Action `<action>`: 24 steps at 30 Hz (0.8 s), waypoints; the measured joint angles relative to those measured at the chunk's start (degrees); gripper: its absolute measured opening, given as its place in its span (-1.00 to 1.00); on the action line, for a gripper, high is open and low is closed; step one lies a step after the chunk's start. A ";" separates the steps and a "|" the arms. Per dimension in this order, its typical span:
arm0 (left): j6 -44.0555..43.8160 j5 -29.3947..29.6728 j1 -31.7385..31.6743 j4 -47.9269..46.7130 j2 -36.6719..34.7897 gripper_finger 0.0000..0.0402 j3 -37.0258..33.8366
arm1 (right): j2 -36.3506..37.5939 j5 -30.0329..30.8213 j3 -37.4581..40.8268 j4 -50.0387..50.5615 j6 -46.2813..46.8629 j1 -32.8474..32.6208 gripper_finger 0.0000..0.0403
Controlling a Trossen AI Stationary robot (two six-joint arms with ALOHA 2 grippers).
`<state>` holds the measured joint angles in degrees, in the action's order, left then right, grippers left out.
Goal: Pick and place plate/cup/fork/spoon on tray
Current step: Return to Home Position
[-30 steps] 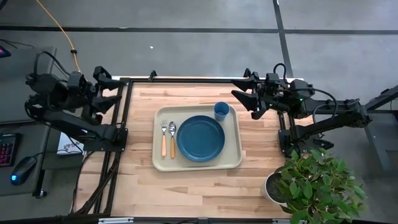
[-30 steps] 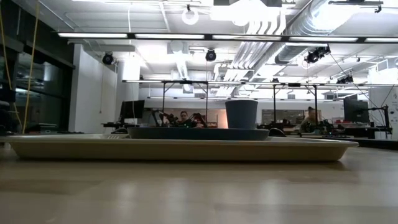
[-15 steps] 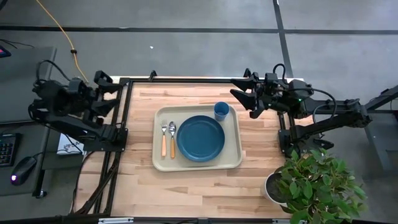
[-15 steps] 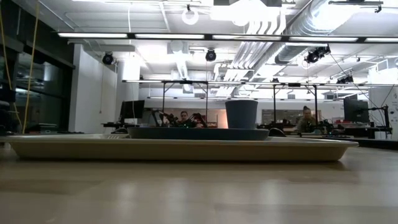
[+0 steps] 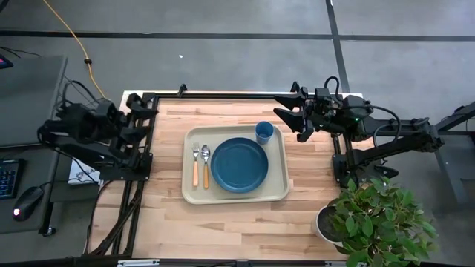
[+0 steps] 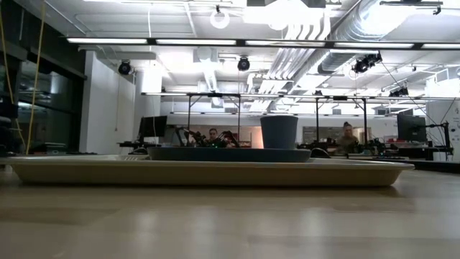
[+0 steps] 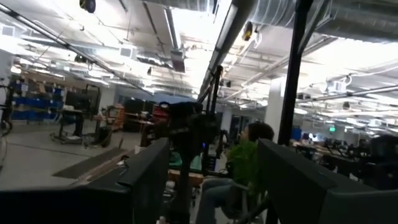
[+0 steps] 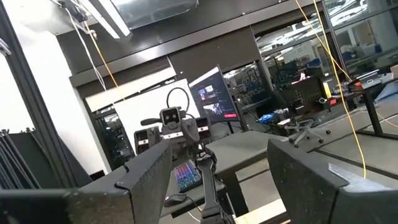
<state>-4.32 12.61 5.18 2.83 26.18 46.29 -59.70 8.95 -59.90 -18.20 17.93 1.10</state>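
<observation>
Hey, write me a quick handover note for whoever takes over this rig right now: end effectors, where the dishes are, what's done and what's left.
Left end effector: open, empty, pulled back at the table's left edge.
Right end effector: open, empty, raised at the table's right edge, near the cup.
Tray: mid-table, holding everything.
Plate: centre of the tray.
Cup: upright at the tray's far right corner, beside the plate.
Fork and spoon: side by side, left of the plate, handles pointing toward the near edge.
Done: all four items sit on the tray.
Left: nothing visible; just park the arms.
</observation>
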 joint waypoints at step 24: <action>-5.68 -4.76 -16.53 -7.14 -4.66 -0.11 -1.99 | -0.02 -0.08 0.00 1.36 0.00 0.00 0.26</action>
<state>-10.00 7.86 -11.35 -4.31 21.52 44.29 -59.72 8.87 -59.90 -16.84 17.93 1.10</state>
